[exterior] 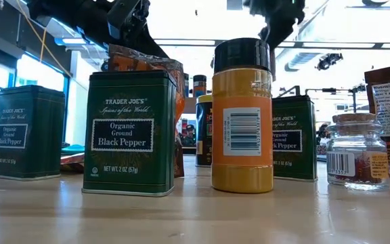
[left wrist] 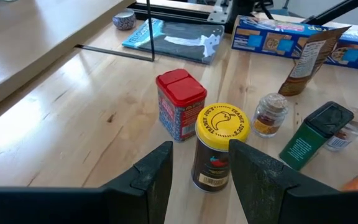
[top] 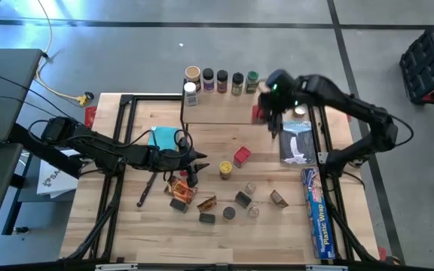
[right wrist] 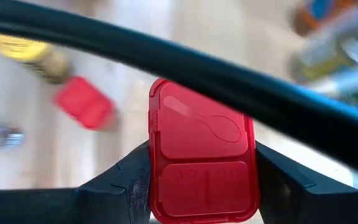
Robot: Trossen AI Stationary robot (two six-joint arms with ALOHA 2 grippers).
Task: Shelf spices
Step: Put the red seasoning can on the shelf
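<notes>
Right gripper clamped on a red spice box above the shelf, beside the jar row on its far edge. Left gripper open, fingers apart, short of the yellow-lidded jar in front of the shelf; a red tin stands just beyond that jar.

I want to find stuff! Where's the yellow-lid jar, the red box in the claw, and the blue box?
Yellow-lid jar (left wrist: 222, 121), left wrist view, lid top.
Red box (right wrist: 202, 163), right wrist view, lid.
Blue box (top: 316, 216), high view, label.
</notes>
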